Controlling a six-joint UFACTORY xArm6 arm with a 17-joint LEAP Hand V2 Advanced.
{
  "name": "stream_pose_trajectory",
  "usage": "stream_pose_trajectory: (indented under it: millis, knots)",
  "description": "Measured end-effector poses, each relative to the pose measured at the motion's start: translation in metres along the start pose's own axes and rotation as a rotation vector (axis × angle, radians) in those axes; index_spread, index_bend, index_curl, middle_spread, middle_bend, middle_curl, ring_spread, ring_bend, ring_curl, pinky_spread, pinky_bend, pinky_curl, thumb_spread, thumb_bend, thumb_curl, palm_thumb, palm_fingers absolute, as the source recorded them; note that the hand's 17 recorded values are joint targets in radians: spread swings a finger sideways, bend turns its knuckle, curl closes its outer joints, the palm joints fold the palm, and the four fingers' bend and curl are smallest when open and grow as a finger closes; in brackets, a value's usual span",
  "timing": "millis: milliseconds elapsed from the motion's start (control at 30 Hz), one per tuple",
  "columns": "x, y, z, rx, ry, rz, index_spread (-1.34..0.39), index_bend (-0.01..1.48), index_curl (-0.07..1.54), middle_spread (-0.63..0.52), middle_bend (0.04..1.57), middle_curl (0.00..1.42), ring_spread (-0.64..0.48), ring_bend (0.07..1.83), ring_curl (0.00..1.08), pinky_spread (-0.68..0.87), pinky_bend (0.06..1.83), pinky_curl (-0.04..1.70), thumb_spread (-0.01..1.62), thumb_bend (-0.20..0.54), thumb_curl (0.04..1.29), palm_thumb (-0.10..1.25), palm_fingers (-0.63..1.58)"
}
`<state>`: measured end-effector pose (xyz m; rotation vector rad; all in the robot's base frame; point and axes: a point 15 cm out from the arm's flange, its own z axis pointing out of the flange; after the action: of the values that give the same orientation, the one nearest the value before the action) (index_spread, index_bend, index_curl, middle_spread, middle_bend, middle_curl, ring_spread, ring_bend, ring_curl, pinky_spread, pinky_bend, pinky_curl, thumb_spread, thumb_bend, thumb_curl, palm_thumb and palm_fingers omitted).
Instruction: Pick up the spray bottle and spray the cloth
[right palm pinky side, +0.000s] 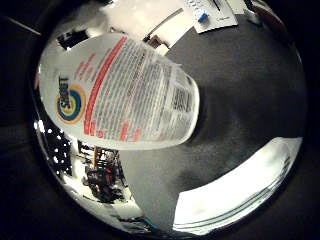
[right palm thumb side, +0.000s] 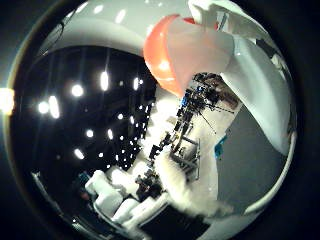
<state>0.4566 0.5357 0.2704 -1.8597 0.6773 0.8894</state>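
The dark grey table (right palm pinky side: 240, 100) lies under the bottle (right palm pinky side: 125, 95), a white plastic body with printed label, close to the palm, its base towards the table, its orange sprayer head (right palm thumb side: 162, 55) away. The hand's finger state cannot be told.

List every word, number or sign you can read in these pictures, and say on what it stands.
Spray bottle label: a round logo with a word and many red and black lines, all too blurred to read.
Paper beyond the bottle: marks too small to read.
Thumb side view: no text.
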Motion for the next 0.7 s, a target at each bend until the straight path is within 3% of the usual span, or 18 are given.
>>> stream_pose_trajectory:
  millis: [133, 233, 700]
  knots:
    - [-0.012, -0.001, -0.001, -0.019, 0.009, -0.019, -0.47, 0.50, 0.41, -0.14, 0.48, 0.34, 0.21, 0.66, 0.20, 0.56, 1.00, 0.38, 1.00, -0.029, 0.52, 0.49, 0.17]
    - [-0.019, 0.002, -0.002, -0.058, 0.036, -0.031, -0.48, 0.47, 0.40, -0.14, 0.44, 0.33, 0.22, 0.62, 0.19, 0.60, 0.96, 0.34, 1.00, -0.028, 0.50, 0.49, 0.21]
    - [-0.039, 0.001, -0.064, -0.228, 0.363, -0.161, -0.53, 0.40, 0.37, -0.15, 0.28, 0.31, 0.23, 0.44, 0.14, 0.64, 0.77, 0.19, 1.00, -0.027, 0.48, 0.53, 0.35]
